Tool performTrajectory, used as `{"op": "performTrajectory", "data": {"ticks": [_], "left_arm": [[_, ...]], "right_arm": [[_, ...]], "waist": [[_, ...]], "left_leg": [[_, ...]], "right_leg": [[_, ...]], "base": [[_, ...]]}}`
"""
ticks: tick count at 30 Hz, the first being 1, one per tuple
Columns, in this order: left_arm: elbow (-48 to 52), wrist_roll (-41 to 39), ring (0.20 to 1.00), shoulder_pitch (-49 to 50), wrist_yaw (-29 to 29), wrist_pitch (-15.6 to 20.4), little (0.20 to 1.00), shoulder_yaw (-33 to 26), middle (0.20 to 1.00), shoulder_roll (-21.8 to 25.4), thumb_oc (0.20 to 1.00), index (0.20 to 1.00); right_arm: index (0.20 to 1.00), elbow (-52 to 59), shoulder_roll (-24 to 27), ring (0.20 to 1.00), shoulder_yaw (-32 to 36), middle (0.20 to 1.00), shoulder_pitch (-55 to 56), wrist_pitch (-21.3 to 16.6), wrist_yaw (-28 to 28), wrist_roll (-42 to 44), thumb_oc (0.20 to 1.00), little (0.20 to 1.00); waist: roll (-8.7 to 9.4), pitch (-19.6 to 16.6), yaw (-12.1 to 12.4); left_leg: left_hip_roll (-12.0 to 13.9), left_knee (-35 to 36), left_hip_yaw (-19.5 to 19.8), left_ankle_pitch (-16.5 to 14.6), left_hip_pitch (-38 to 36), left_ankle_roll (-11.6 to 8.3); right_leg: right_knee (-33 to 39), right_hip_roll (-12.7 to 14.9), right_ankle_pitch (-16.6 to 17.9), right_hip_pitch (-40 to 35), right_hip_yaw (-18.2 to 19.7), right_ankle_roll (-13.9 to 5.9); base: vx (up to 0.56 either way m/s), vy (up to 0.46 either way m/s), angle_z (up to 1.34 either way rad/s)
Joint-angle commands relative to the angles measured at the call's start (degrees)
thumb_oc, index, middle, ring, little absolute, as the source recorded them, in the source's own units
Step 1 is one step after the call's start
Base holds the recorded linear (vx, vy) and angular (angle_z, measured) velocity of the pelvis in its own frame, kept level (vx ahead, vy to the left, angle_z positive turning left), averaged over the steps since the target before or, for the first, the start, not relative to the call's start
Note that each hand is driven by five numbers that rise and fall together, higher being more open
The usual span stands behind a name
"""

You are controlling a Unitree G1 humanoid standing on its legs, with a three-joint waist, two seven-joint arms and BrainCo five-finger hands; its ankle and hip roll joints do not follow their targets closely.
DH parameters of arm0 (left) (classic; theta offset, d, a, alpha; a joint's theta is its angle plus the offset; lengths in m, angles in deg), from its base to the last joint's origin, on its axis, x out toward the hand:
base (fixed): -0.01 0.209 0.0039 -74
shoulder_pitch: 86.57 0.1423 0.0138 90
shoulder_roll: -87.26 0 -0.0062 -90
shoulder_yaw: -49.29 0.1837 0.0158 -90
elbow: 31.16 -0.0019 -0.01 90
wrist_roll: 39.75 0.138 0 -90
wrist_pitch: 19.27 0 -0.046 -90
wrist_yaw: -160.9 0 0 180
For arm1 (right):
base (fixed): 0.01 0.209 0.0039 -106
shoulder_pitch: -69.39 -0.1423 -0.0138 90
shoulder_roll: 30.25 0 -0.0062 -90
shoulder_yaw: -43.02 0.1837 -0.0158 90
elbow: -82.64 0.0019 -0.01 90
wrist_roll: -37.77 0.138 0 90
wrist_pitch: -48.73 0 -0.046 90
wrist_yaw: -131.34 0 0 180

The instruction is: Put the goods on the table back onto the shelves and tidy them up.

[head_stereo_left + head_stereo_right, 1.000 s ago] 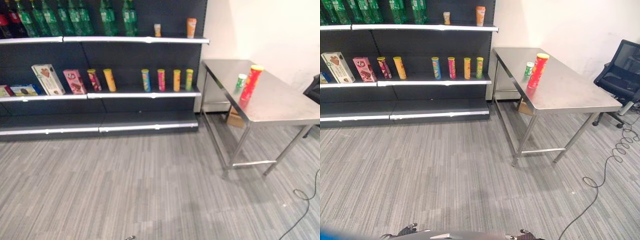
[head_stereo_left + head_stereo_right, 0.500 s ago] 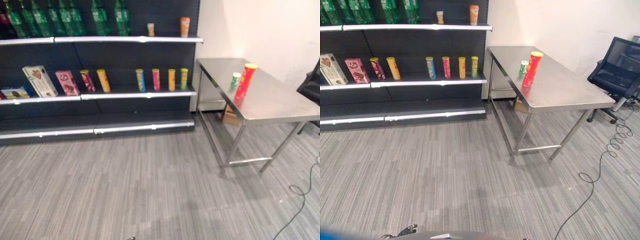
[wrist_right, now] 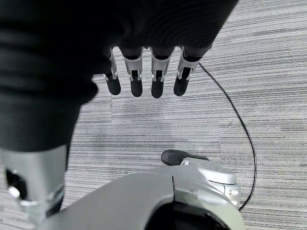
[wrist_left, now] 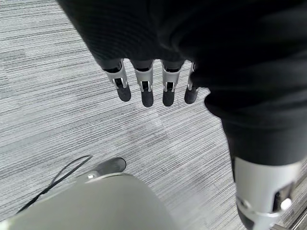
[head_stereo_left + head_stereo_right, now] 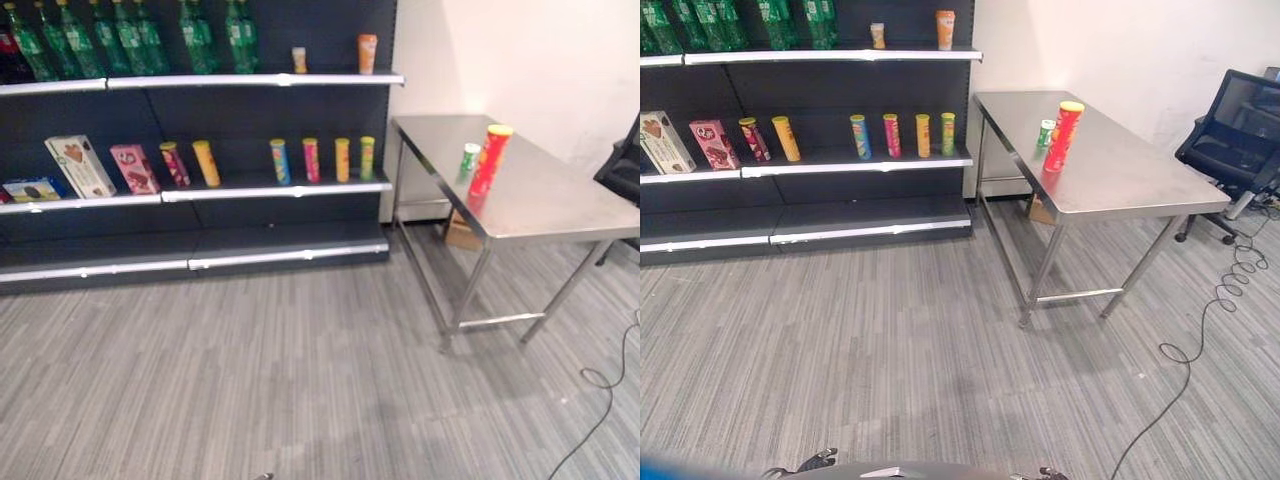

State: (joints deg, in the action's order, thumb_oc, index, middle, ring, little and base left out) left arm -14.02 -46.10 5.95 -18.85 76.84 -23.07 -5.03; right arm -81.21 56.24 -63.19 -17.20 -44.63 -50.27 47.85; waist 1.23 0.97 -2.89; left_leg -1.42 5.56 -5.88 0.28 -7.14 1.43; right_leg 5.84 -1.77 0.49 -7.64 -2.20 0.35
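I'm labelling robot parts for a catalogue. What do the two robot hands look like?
Both the left robot hand and the right robot hand have a dark ribbed cover over the back and wrist, a row of silver fingers with dark rounded tips, and a silver thumb set apart.

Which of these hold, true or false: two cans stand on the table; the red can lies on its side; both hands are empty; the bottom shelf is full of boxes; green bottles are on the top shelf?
1. Two cans stand on the table: true, a tall red can and a short green can beside it.
2. The red can lies on its side: false, it stands upright.
3. Both hands are empty: true, the left hand and the right hand hang over the floor with straight fingers and hold nothing.
4. The bottom shelf is full of boxes: false, nothing stands on it; the boxes are on the middle shelf.
5. Green bottles are on the top shelf: true.
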Motion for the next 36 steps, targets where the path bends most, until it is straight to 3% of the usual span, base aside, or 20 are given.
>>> {"op": "performTrajectory", "data": {"ticks": [1, 4, 5, 6, 7, 9, 11, 13, 15, 16, 18, 21, 23, 24, 25, 26, 29, 32, 34, 36], "left_arm": [[-1.5, -1.1, 1.000, -4.1, -0.2, 1.3, 1.000, -0.7, 1.000, -0.5, 1.000, 1.000], [-1.0, -3.5, 1.000, -4.2, 0.0, 1.2, 1.000, -1.9, 1.000, -0.3, 1.000, 1.000], [0.3, -6.1, 1.000, -4.4, -0.1, 1.5, 1.000, -2.7, 1.000, 0.0, 1.000, 1.000], [0.3, -6.1, 1.000, -4.4, -0.1, 1.5, 1.000, -2.7, 1.000, 0.0, 1.000, 1.000], [1.1, -7.7, 1.000, -5.0, -0.8, 1.8, 1.000, -2.7, 1.000, 0.0, 1.000, 1.000], [0.9, -8.7, 1.000, -5.0, -0.7, 1.9, 1.000, -3.0, 1.000, -0.2, 1.000, 1.000], [0.3, -10.1, 1.000, -4.3, -0.6, 2.0, 1.000, -3.7, 1.000, -0.5, 1.000, 1.000], [0.2, -10.7, 1.000, -3.9, -1.1, 2.4, 1.000, -3.5, 1.000, -0.4, 1.000, 1.000], [0.1, -10.7, 1.000, -4.1, -1.3, 2.6, 1.000, -3.7, 1.000, -0.3, 1.000, 1.000], [-0.6, -10.4, 1.000, -4.2, -2.1, 2.6, 1.000, -4.2, 1.000, -0.3, 1.000, 1.000], [-1.4, -10.1, 1.000, -3.2, -1.7, 2.4, 1.000, -5.4, 1.000, -0.3, 1.000, 1.000], [-2.2, -10.0, 1.000, -2.4, -2.0, 2.8, 1.000, -6.8, 1.000, 0.0, 1.000, 1.000], [-2.0, -8.3, 1.000, -2.5, -1.6, 2.6, 1.000, -6.5, 1.000, 1.0, 1.000, 1.000], [-2.0, -8.3, 1.000, -2.5, -1.6, 2.6, 1.000, -6.5, 1.000, 0.9, 1.000, 1.000], [-1.0, -8.0, 1.000, -3.2, -1.2, 2.5, 1.000, -6.0, 1.000, 1.7, 1.000, 1.000], [-1.0, -8.0, 1.000, -3.2, -1.2, 2.4, 1.000, -6.0, 1.000, 1.6, 1.000, 1.000], [-0.9, -6.4, 1.000, -4.8, -1.4, 2.1, 1.000, -4.7, 1.000, 2.6, 1.000, 1.000], [-1.0, -5.8, 1.000, -5.5, -1.0, 2.0, 1.000, -4.3, 1.000, 2.6, 1.000, 1.000], [-0.8, -5.5, 1.000, -6.1, -0.9, 2.0, 1.000, -3.4, 1.000, 2.3, 1.000, 1.000], [-0.6, -5.6, 1.000, -6.4, -0.9, 2.1, 1.000, -3.3, 1.000, 1.8, 1.000, 1.000]], "right_arm": [[1.000, 0.1, 1.2, 1.000, -2.6, 1.000, -3.8, -1.3, 0.3, 1.1, 1.000, 1.000], [1.000, 0.7, 1.2, 1.000, -3.0, 1.000, -4.0, -1.5, 0.0, 1.8, 1.000, 1.000], [1.000, 1.6, 1.6, 1.000, -3.0, 1.000, -4.1, -1.8, 0.4, 3.0, 1.000, 1.000], [1.000, 1.6, 1.6, 1.000, -3.0, 1.000, -4.1, -1.8, 0.4, 3.0, 1.000, 1.000], [1.000, 2.6, 2.3, 1.000, -2.8, 1.000, -4.8, -2.2, 1.0, 4.1, 1.000, 1.000], [1.000, 2.7, 2.4, 1.000, -2.8, 1.000, -4.8, -2.2, 1.2, 4.4, 1.000, 1.000], [1.000, 3.9, 2.5, 1.000, -3.1, 1.000, -5.0, -2.3, 1.1, 4.7, 1.000, 1.000], [1.000, 5.5, 3.1, 1.000, -3.8, 1.000, -6.6, -2.9, 1.7, 5.6, 1.000, 1.000], [1.000, 5.8, 3.2, 1.000, -3.7, 1.000, -7.1, -3.1, 2.0, 6.2, 1.000, 1.000], [1.000, 5.8, 3.0, 1.000, -3.3, 1.000, -7.7, -3.4, 2.3, 6.6, 1.000, 1.000], [1.000, 5.2, 2.7, 1.000, -3.6, 1.000, -7.7, -3.2, 2.2, 5.7, 1.000, 1.000], [1.000, 3.8, 1.7, 1.000, -3.0, 1.000, -6.9, -2.6, 1.8, 4.1, 1.000, 1.000], [1.000, 3.2, 1.3, 1.000, -2.4, 1.000, -7.0, -2.2, 0.9, 3.4, 1.000, 1.000], [1.000, 3.2, 1.3, 1.000, -2.4, 1.000, -7.0, -2.2, 0.9, 3.4, 1.000, 1.000], [1.000, 3.1, 1.5, 1.000, -2.2, 1.000, -7.4, -2.2, 0.7, 3.2, 1.000, 1.000], [1.000, 3.1, 1.5, 1.000, -2.2, 1.000, -7.4, -2.2, 0.7, 3.2, 1.000, 1.000], [1.000, 3.3, 1.5, 1.000, -1.0, 1.000, -7.5, -2.1, 1.1, 3.2, 1.000, 1.000], [1.000, 2.8, 1.6, 1.000, -0.6, 1.000, -6.8, -2.0, 1.2, 3.2, 1.000, 1.000], [1.000, 1.5, 1.9, 1.000, 0.2, 1.000, -5.9, -1.6, 1.3, 3.6, 1.000, 1.000], [1.000, 0.7, 2.2, 1.000, 0.5, 1.000, -5.6, -1.5, 1.4, 3.8, 1.000, 1.000]], "waist": [[1.50, 2.0, -0.3], [2.22, 4.0, 0.3], [2.80, 6.8, 1.7], [2.71, 6.7, 1.6], [3.23, 9.5, 2.4], [3.16, 9.8, 2.4], [2.98, 9.8, 3.3], [1.05, 9.9, 4.8], [1.04, 10.3, 5.1], [1.11, 10.0, 5.3], [1.06, 8.6, 6.1], [1.16, 5.6, 7.2], [2.62, 3.3, 7.1], [2.51, 3.1, 7.1], [2.83, 3.2, 6.9], [2.74, 3.1, 6.9], [1.52, 4.0, 5.5], [0.30, 4.2, 4.0], [-0.26, 5.1, 2.1], [0.04, 5.5, 1.0]], "left_leg": [[4.6, -4.7, 2.3, -4.8, -0.5, -4.60], [4.8, -14.2, 3.0, -5.6, 4.4, -5.66], [4.2, -25.1, 6.6, -1.6, 11.2, -5.91], [4.2, -25.5, 6.7, -1.8, 11.5, -5.92], [1.8, -34.5, 12.7, 2.2, 18.1, -6.05], [1.0, -34.7, 14.5, 1.6, 19.8, -5.59], [0.9, -27.9, 15.4, 0.1, 20.9, -5.22], [3.4, -12.0, 18.1, 6.8, 23.7, -7.28], [3.8, -6.9, 18.2, 7.8, 24.6, -7.92], [5.1, -2.0, 13.3, 8.3, 27.7, -8.26], [5.7, -0.6, 12.1, 7.9, 25.6, -7.61], [4.6, -2.0, 9.3, 12.5, 23.4, -7.09], [2.2, -2.8, 6.6, 10.3, 20.0, -5.33], [2.3, -2.9, 6.7, 10.3, 20.2, -5.35], [0.9, -3.6, 5.0, 7.6, 17.8, -3.36], [1.0, -3.7, 5.0, 7.6, 17.9, -3.37], [0.1, -3.1, 3.6, 3.9, 11.9, -0.41], [-0.4, -2.2, 4.5, 1.3, 7.3, 0.32], [-0.1, -1.8, 6.1, -1.3, 3.3, -0.09], [-0.8, -1.5, 7.5, -2.6, 1.2, -0.05]], "right_leg": [[-3.5, 5.1, -4.5, 0.9, 1.0, -5.96], [-5.6, 4.3, -5.8, 1.9, 1.6, -4.51], [-7.3, 3.6, -6.0, 2.6, 2.2, -3.17], [-7.4, 3.5, -6.0, 2.8, 2.1, -3.16], [-9.0, 2.8, -6.7, 3.6, 2.9, -2.33], [-9.2, 2.5, -7.1, 3.5, 3.5, -2.26], [-8.3, 1.9, -8.3, 2.1, 4.7, -2.65], [-7.4, 0.1, -10.7, -0.4, 6.6, -2.45], [-6.7, 0.2, -11.6, -2.0, 7.3, -2.28], [-5.2, 0.3, -13.2, -5.4, 8.5, -2.21], [-5.4, 0.6, -13.6, -6.6, 9.7, -2.73], [-6.6, 4.1, -13.9, -9.1, 9.2, -5.32], [-14.2, 7.8, -7.1, -6.7, 8.9, -8.37], [-14.2, 7.7, -7.0, -6.6, 8.9, -8.35], [-24.4, 9.6, 1.3, -2.8, 7.0, -10.30], [-24.4, 9.5, 1.4, -2.6, 7.0, -10.28], [-37.8, 13.0, 10.3, 4.3, 0.8, -9.76], [-38.1, 13.7, 4.8, 9.1, -3.6, -8.15], [-26.8, 10.7, -2.3, 13.0, -6.1, -7.21], [-19.5, 8.6, -1.3, 14.5, -5.1, -7.67]], "base": [[-0.04, -0.129, -0.03], [-0.06, -0.124, -0.03], [-0.10, -0.159, -0.10], [-0.14, -0.192, -0.16], [-0.05, -0.078, -0.15], [0.14, -0.048, -0.19], [0.28, 0.008, -0.17], [0.34, 0.090, -0.28], [0.38, 0.115, -0.03], [0.43, 0.133, 0.10], [0.50, 0.206, 0.26], [0.61, 0.311, -0.58], [0.64, 0.298, -1.32], [0.61, 0.335, -0.58], [0.27, 0.165, -0.56], [0.36, 0.245, -0.32], [0.33, 0.261, 0.02], [0.35, 0.157, 0.09], [0.45, 0.020, -0.01], [0.34, -0.051, 0.19]]}}
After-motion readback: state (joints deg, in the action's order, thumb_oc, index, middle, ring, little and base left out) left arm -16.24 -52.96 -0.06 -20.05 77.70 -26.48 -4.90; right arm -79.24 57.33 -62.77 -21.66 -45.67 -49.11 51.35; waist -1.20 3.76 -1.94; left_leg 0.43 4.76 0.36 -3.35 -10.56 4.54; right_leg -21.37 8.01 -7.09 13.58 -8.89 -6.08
